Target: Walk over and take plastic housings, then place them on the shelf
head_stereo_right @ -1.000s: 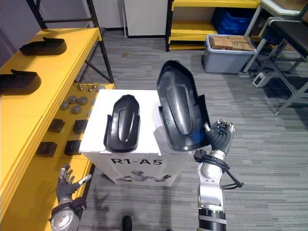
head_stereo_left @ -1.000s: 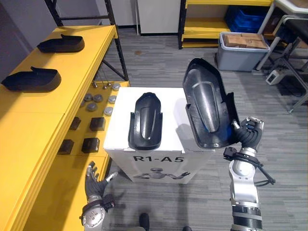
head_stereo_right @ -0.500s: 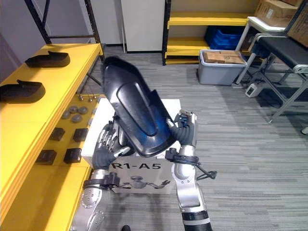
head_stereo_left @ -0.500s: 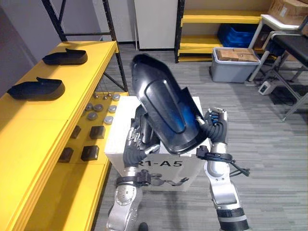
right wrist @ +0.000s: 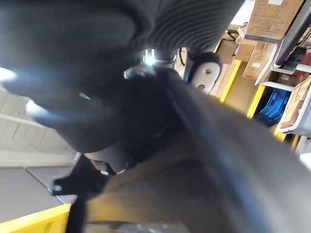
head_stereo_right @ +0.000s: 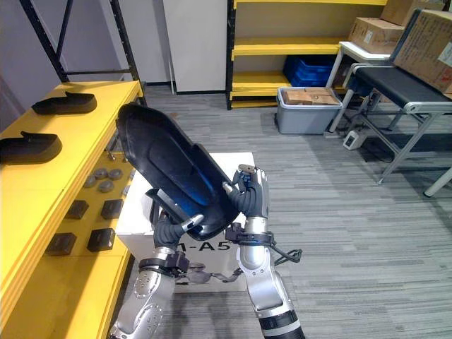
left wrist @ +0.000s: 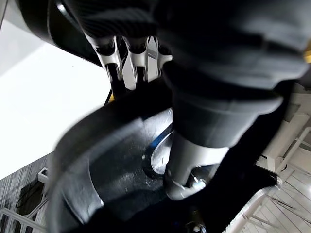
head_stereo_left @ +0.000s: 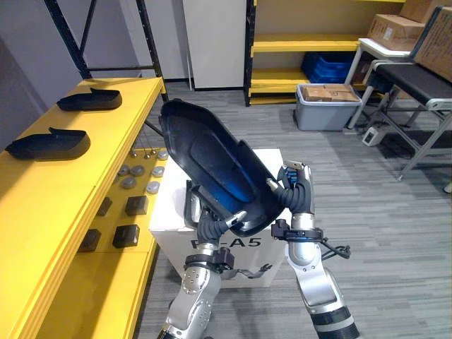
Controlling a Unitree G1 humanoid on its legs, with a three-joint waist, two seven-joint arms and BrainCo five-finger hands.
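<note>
Standing at left, the yellow shelf (head_stereo_left: pixel 56 205) is carrying two black housings (head_stereo_left: pixel 48 144). The white box (head_stereo_left: pixel 168 201) beside it is showing black lettering. Both hands are holding the plastic housing (head_stereo_left: pixel 212 166) tilted above the box: left hand (head_stereo_left: pixel 212 227) fingers gripping its lower rim, right hand (head_stereo_left: pixel 293 194) fingers gripping its side.

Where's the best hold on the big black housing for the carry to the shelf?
The housing is a long hollow shell, tilted up, so likely best at its lower rim, a hand from each side: left hand on the left edge, right hand on the right.
</note>
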